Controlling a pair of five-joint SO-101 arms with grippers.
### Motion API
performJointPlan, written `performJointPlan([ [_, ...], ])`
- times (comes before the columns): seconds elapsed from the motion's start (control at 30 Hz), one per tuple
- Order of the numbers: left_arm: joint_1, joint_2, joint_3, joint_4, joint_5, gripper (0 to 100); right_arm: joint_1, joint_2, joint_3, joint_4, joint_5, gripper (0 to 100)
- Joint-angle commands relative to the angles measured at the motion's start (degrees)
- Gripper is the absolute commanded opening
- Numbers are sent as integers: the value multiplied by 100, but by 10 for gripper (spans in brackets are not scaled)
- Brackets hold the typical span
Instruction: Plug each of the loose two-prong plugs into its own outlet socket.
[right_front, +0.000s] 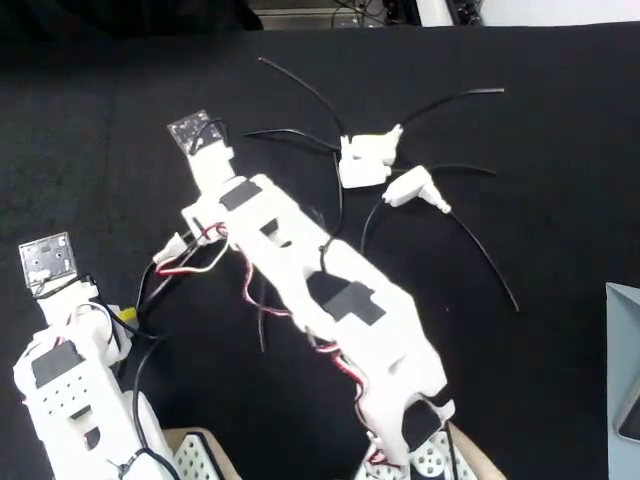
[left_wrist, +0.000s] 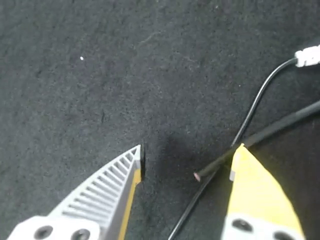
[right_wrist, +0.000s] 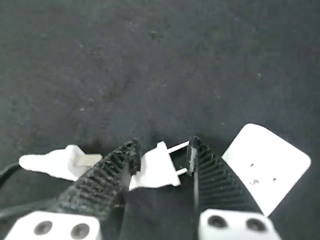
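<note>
Plug (right_wrist: 152, 170), white and two-pronged, is seen on the black tabletop (right_wrist: 150, 60) between the parted fingers of the right pincer (right_wrist: 162, 147), its long axis set across that gap, prongs aimed at the white outlet block (right_wrist: 267, 167) nearby. The left pincer (left_wrist: 191, 147) is held apart above a black cable (left_wrist: 280, 120).

Left gripper (left_wrist: 191, 148) jaws apart (cable end (left_wrist: 197, 176) between), black mat (left_wrist: 100, 75).

The left arm (right_front: 70, 380) sits folded by the bench's (right_front: 540, 90) near left corner, left gripper (left_wrist: 187, 160) spread wide. The right arm (right_front: 330, 290) stretches diagonally toward the far left, right gripper (right_wrist: 162, 147) lowered, jaws parted.
</note>
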Motion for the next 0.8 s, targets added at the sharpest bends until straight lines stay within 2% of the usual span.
performJointPlan([
  [0.0,-57,-88,-154,-97,44,285,141,4,-303,545,-62,155],
  [0.23,-48,-88,-145,-97,35,285,-62,-13,-418,1468,-18,149],
  [0.33,-48,-88,-145,-97,35,285,-123,-31,-435,1679,9,83],
  [0.43,-40,-88,-145,-97,35,285,-79,-145,-453,1873,360,9],
  [0.77,-31,-88,-136,-97,35,285,308,-1473,-400,3156,396,12],
])
